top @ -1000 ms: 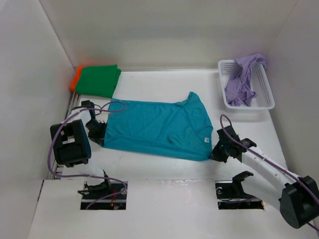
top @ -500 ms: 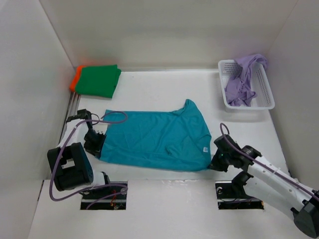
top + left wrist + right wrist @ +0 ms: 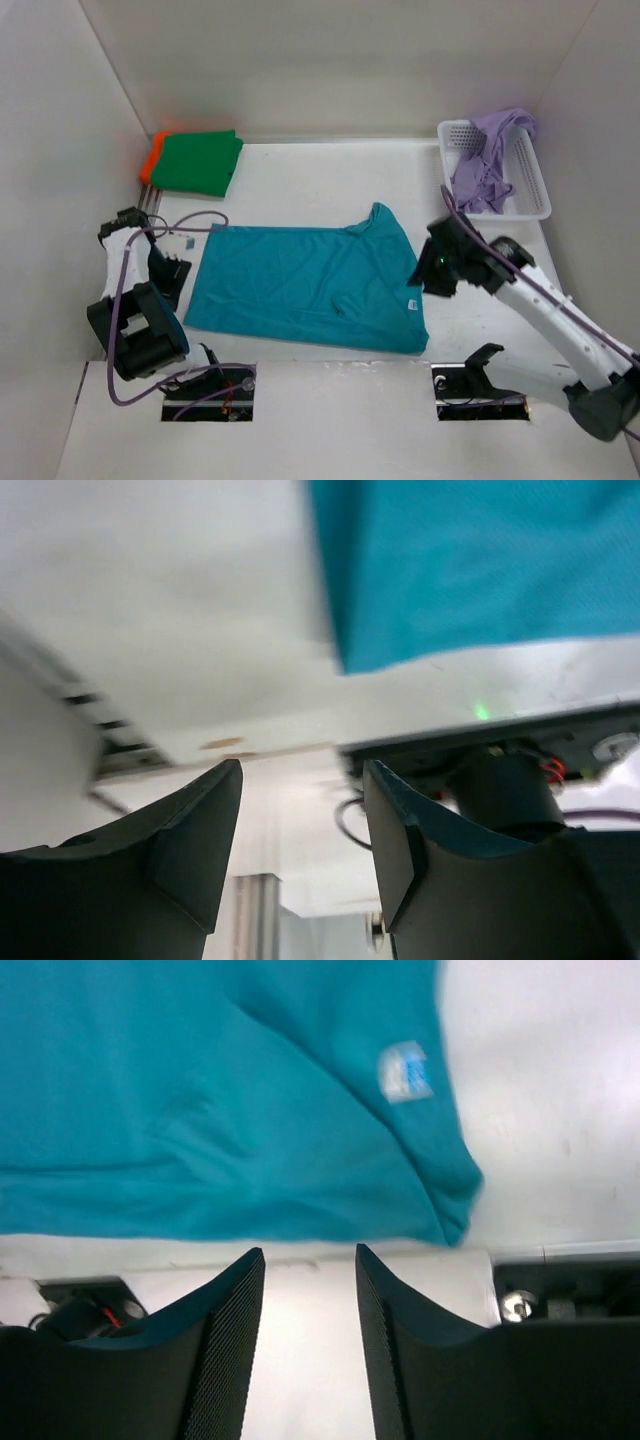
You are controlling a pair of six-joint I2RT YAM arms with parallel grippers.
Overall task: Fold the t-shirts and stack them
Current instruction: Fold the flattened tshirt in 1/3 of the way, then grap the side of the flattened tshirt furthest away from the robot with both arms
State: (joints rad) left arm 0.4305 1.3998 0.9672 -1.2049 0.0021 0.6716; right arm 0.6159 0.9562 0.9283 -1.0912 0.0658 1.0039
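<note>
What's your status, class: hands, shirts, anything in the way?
Left hand and right hand open, empty. Teal shirt lying flat, folded in half lengthwise. Lavender shirt in basket. Nothing lies on the teal shirt.

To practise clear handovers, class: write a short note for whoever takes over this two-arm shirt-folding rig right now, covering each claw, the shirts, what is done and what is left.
Left claw: open, empty, beside the left edge of the teal blue cloth t-shirt.
Right claw: open, empty, by that shirt's right edge.
Shirts: teal one folded in half lengthwise mid-table; dark green folded t-shirt on the bright orange t-shirt, far left corner; pale lavender t-shirt crumpled in the white plastic mesh basket, far right.
Done: green and orange stacked.
Left: finish folding teal and add it to the stack; then lavender.
</note>
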